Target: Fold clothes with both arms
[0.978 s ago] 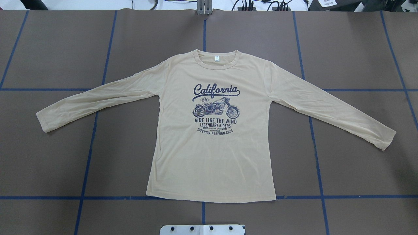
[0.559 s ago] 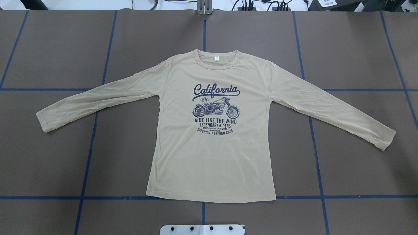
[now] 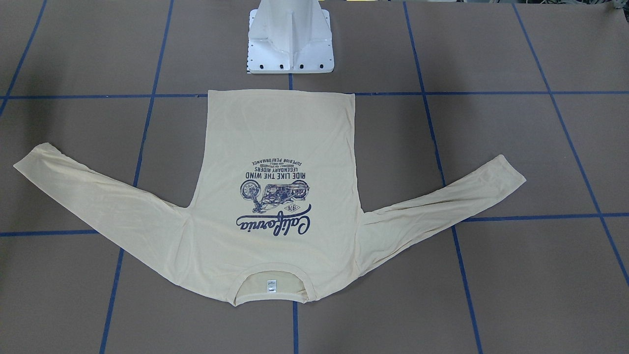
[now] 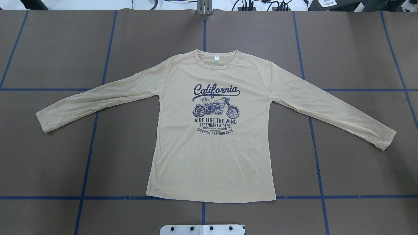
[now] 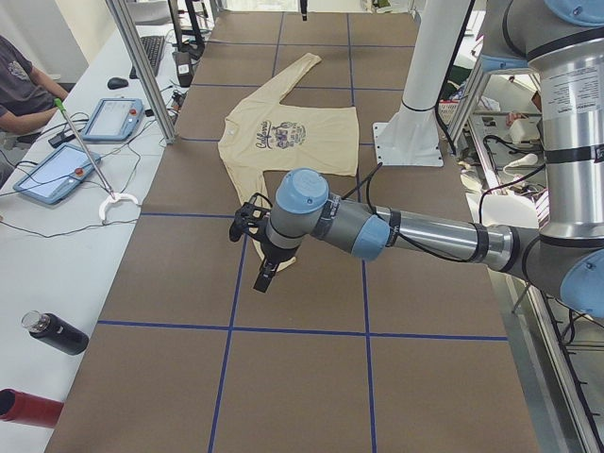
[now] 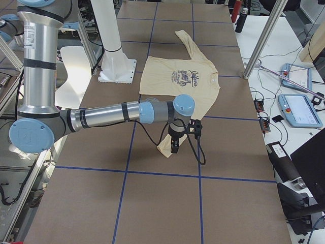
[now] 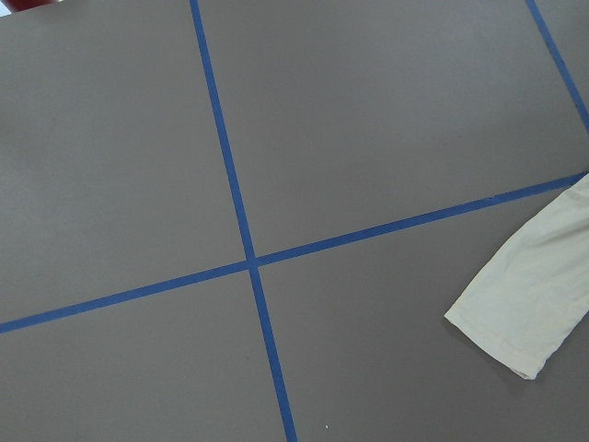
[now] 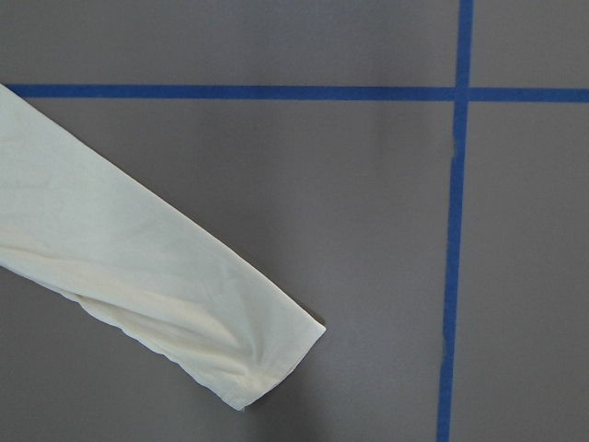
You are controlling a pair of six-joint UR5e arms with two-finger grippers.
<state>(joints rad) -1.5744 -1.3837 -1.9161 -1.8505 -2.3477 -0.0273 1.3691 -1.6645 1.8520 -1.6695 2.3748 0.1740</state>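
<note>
The cream-yellow long-sleeved T-shirt (image 4: 212,156) lies flat and face up, print showing, both sleeves spread outward. Its neck points away from the robot base and its hem lies near the pedestal; it also shows in the front-facing view (image 3: 275,128). My left gripper (image 5: 261,283) hangs above the near sleeve cuff in the exterior left view; that cuff shows in the left wrist view (image 7: 529,295). My right gripper (image 6: 174,149) hangs above the other cuff (image 8: 184,313). I cannot tell whether either gripper is open or shut. Neither arm shows in the overhead or front-facing views.
The white pedestal (image 3: 290,44) stands just behind the shirt's hem. Blue tape lines (image 4: 88,153) grid the brown table. A side bench holds tablets (image 5: 55,173) and bottles (image 5: 57,332), with an operator seated there. A teach pendant (image 6: 299,109) lies on the same bench.
</note>
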